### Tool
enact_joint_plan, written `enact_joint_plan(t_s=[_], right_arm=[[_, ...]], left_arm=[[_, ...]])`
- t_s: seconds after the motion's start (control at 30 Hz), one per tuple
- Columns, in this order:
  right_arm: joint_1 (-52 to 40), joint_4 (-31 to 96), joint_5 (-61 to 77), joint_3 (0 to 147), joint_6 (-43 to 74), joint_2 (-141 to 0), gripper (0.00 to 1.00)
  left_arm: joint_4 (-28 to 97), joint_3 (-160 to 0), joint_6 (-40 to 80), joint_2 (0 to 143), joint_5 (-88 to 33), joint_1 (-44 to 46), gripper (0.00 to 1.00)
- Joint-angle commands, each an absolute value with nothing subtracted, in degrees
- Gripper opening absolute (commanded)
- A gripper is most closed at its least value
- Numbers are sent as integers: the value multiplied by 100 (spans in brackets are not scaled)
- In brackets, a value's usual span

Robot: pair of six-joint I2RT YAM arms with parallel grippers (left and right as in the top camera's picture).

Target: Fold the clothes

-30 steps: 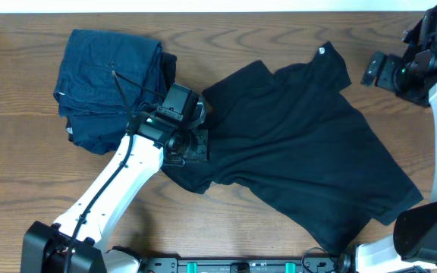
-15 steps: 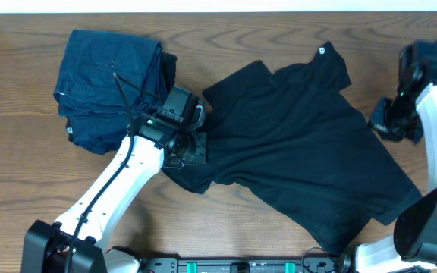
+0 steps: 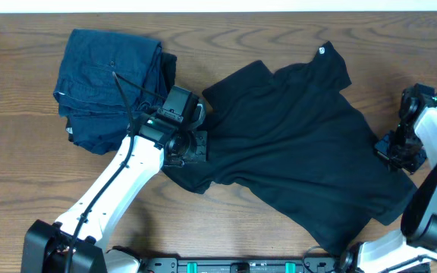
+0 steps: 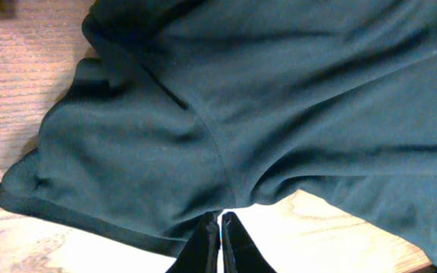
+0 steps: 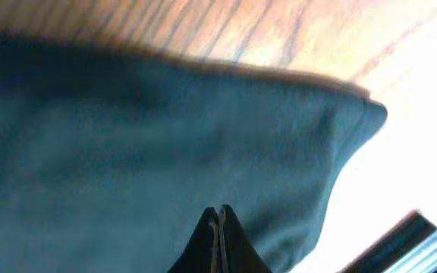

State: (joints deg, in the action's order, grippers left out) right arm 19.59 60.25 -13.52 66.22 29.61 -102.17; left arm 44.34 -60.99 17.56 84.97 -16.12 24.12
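The clothes, a black T-shirt (image 3: pixel 302 144), lie spread out over the middle and right of the wooden table, with a small white logo (image 3: pixel 321 51) at the far corner. My left gripper (image 3: pixel 196 145) is at the shirt's left sleeve. In the left wrist view its tips (image 4: pixel 220 218) are shut above the fabric (image 4: pixel 203 114) where the underarm seam puckers. My right gripper (image 3: pixel 395 154) is low over the shirt's right edge. The right wrist view shows it (image 5: pixel 217 211) shut just above the dark cloth (image 5: pixel 127 152), with no fold seen between the fingers.
A folded stack of dark blue denim (image 3: pixel 108 83) sits at the back left, just beyond my left arm. Bare wood (image 3: pixel 36 182) shows at the front left and along the far edge. The right arm's base (image 3: pixel 431 220) stands at the front right corner.
My right arm has swung from the far right corner toward me and down to the shirt's right edge, and its jaws have shut. The left gripper and the shirt have not moved.
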Motion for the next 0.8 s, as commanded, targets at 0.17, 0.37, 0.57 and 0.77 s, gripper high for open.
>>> enact_joint_plan(t_s=[0.17,0.37,0.57,0.77], right_arm=[[2032,5238,-1507,6593,2858,-11406,1],[2176,4106,-1479,6624,2652,-12217,1],[2241,2423,-1225,6766,1955,-13045,1],[2248,1055,-1081,7155,1785,-13629,1]], left_arm=[[4357,-6045,1660,8541,-1540,2421,6],[4204,-6042,1658,8576,-1538,2421,6],[3688,-6042,1660,8772,-1540,2421,6],[3183,-6042,1660,9275,-1542,2421,6]])
